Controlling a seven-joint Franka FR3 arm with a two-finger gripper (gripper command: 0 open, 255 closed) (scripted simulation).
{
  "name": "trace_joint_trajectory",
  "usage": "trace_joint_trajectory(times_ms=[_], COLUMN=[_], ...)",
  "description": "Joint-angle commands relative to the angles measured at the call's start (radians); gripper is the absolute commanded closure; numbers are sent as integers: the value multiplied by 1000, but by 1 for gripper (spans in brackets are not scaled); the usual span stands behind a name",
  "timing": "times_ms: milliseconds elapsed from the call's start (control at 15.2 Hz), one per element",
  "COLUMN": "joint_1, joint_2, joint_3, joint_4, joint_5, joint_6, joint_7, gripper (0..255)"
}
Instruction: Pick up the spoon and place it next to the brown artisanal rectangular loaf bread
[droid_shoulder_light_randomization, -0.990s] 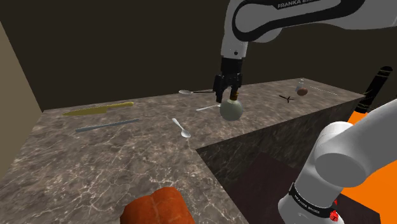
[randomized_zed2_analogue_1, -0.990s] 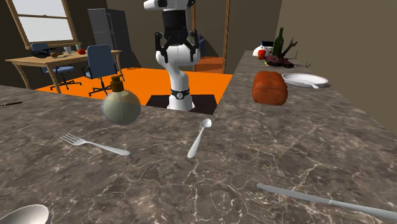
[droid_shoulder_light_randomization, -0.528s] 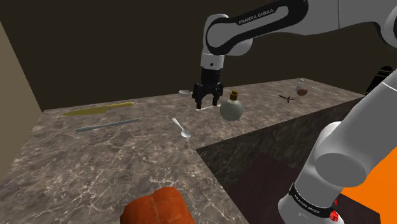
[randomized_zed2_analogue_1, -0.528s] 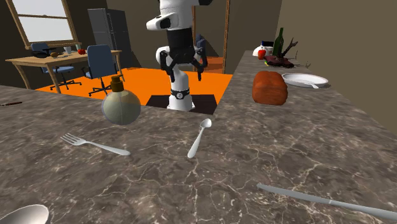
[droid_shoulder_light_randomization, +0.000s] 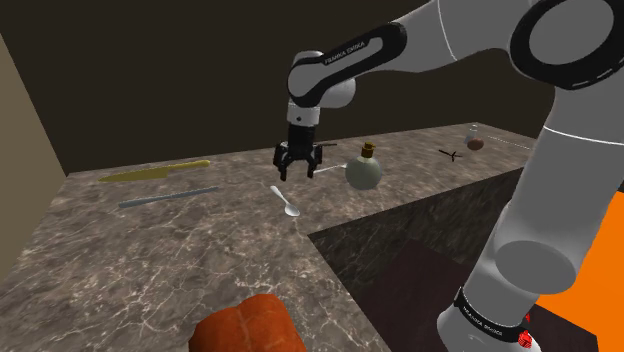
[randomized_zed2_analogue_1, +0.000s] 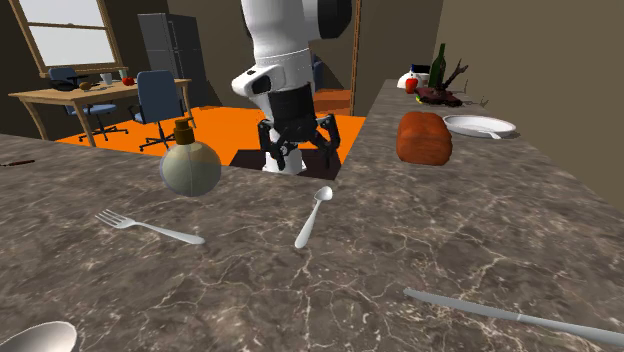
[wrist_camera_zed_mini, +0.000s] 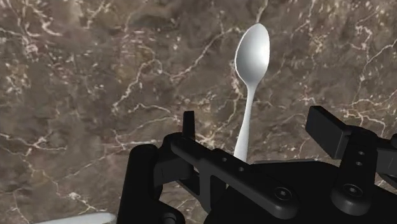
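On the marble counter (droid_shoulder_light_randomization: 150, 260) the brown loaf (droid_shoulder_light_randomization: 245, 328) sits at the shoulder view's bottom edge, well apart from our target. Our gripper (droid_shoulder_light_randomization: 298, 172) hovers spread and empty above the white spoon (droid_shoulder_light_randomization: 286, 201) lying flat there. We judge this the approach, and it calls for a descent astride the handle (wrist_camera_zed_mini: 245, 127), then closing.

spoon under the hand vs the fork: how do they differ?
The spoon ends in a rounded bowl; the fork ends in tines. The spoon lies nearly below the open hand, while the fork lies off to the second exterior view's left, near the round bottle. Both are pale, lie flat on the marbled counter and are untouched.
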Motion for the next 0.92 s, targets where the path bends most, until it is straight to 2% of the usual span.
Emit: trace_joint_trajectory(times_ms=[0,198,660,858], joint_1=[0,1,10,11], joint_2=[81,191,227,230], joint_3=[0,-1,6,6], joint_4=[62,154,106,102], joint_5=[11,26,33,33], joint_6=[16,30,115,122], joint_7=[18,44,40,40], gripper=[0,0,0,0])
